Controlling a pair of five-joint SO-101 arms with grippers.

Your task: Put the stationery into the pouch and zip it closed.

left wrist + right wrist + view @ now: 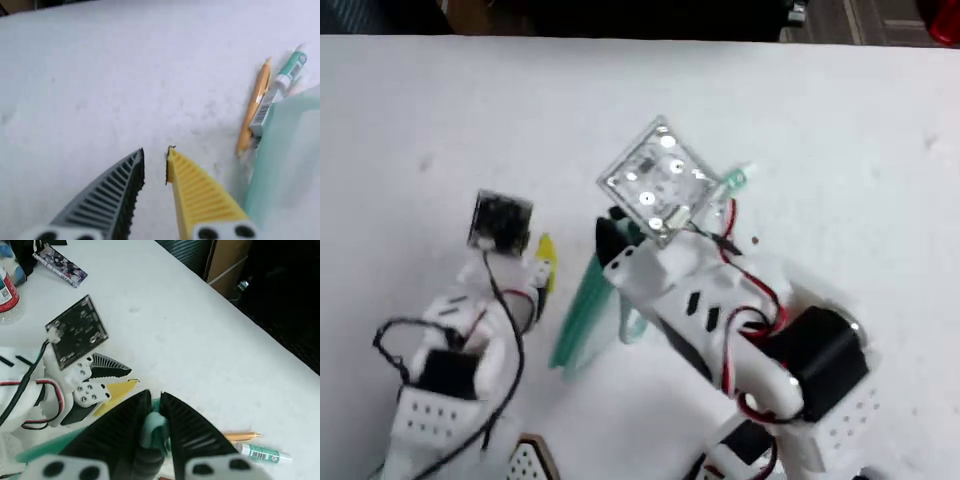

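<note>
A bottle (5, 290) and a printed card (60, 266) sit on the white table (200, 340).

Overhead, two wrist views; shared pouch (578, 315)

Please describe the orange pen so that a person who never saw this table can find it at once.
On the white table, find the pale green pouch; two slim things lie side by side next to it. The orange pen is the plain orange one, while the tube beside it is white and green.
</note>
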